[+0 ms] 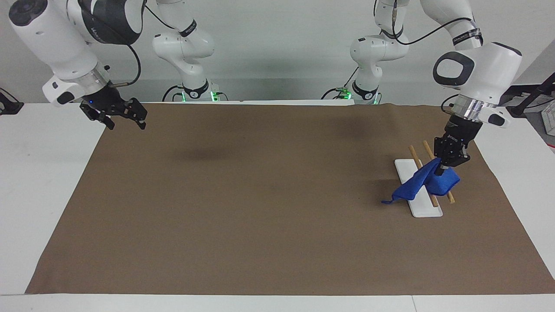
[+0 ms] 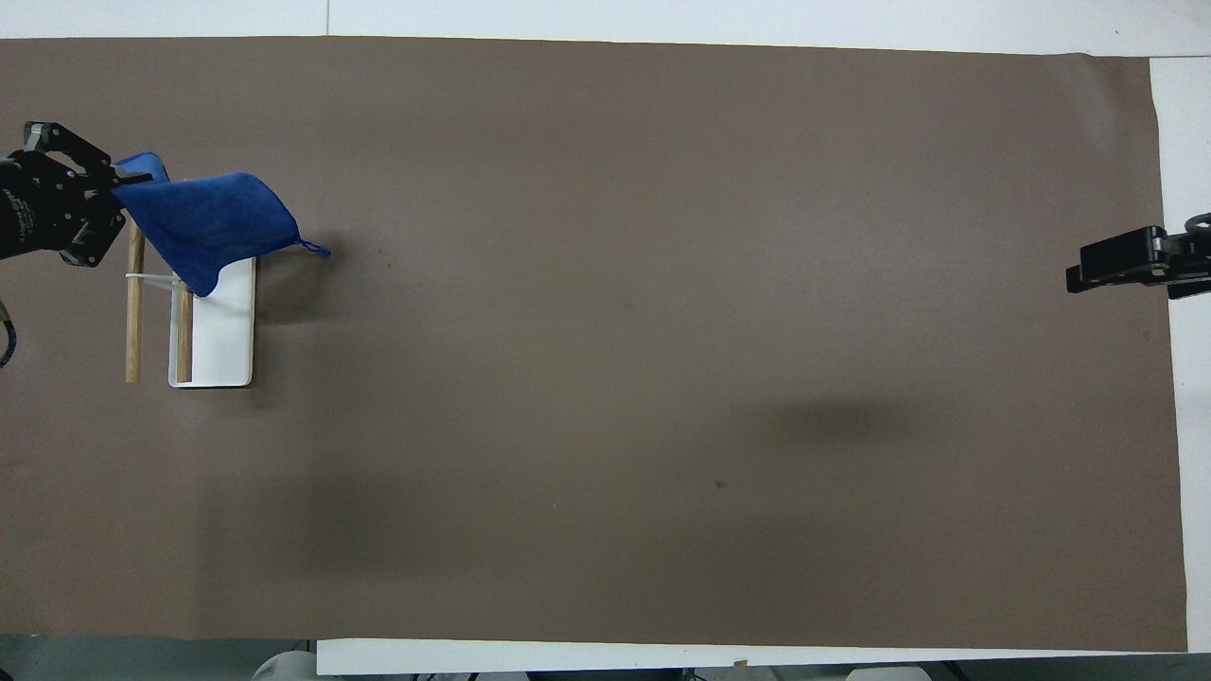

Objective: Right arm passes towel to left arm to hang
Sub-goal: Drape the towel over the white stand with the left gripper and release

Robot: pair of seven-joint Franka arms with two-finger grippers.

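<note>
Brown mat (image 1: 243, 208); left gripper (image 1: 448, 161) apparently pinching towel (image 1: 427, 184) above rack (image 1: 422, 195).

From overhead I see only the tip of my left gripper (image 2: 66, 203), its arm cut off by the edge. The towel (image 2: 203, 227) hides part of the rack's wooden rods (image 2: 134, 312). My right gripper (image 2: 1131, 265) is cropped too.

A white table (image 1: 52, 173) carries a brown covering (image 1: 260, 208) spread over most of its top. A small rack, white base (image 1: 422, 210) with two wooden rails (image 2: 134, 322), stands on the covering toward the left arm's end of the table.
</note>
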